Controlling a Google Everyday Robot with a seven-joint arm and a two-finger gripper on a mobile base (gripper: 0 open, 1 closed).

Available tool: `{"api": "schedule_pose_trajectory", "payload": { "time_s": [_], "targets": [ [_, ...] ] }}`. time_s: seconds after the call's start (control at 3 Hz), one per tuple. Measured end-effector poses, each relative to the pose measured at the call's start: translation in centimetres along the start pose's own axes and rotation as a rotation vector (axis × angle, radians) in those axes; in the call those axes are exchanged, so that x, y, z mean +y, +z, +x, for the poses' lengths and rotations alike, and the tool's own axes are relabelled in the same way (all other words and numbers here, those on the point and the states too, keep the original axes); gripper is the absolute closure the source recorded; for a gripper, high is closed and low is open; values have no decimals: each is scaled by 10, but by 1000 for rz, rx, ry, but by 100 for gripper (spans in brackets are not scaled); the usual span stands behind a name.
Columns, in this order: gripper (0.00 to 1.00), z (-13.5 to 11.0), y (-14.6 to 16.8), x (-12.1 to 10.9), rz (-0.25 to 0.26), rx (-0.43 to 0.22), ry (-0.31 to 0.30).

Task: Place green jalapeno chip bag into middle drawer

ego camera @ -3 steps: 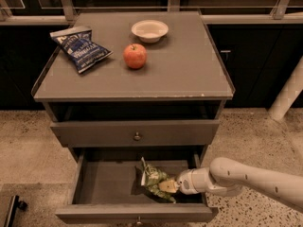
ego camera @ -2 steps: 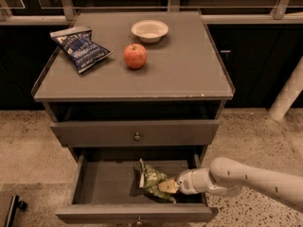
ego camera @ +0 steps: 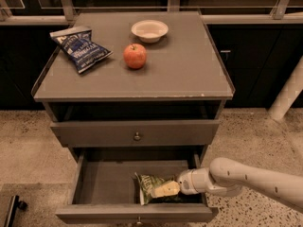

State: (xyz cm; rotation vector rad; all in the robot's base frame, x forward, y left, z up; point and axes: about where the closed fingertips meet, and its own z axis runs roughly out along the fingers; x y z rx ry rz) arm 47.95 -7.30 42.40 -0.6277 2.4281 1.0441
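The green jalapeno chip bag (ego camera: 150, 186) lies crinkled on the floor of the open middle drawer (ego camera: 104, 183), towards its right front. My gripper (ego camera: 165, 189) reaches in from the right, low inside the drawer. It rests against the right side of the bag. The white arm (ego camera: 246, 176) stretches out over the drawer's right wall.
The shut grey drawer front with a round knob (ego camera: 137, 136) is just above the open drawer. On the cabinet top (ego camera: 189, 65) lie a dark blue chip bag (ego camera: 80, 47), a red apple (ego camera: 135, 56) and a white bowl (ego camera: 149, 30). Speckled floor surrounds the cabinet.
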Motion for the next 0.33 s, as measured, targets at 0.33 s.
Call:
{"api": "schedule_pose_trajectory", "payload": {
  "time_s": [0.33],
  "targets": [
    [0, 0, 0, 0, 0, 0, 0]
  ]
}}
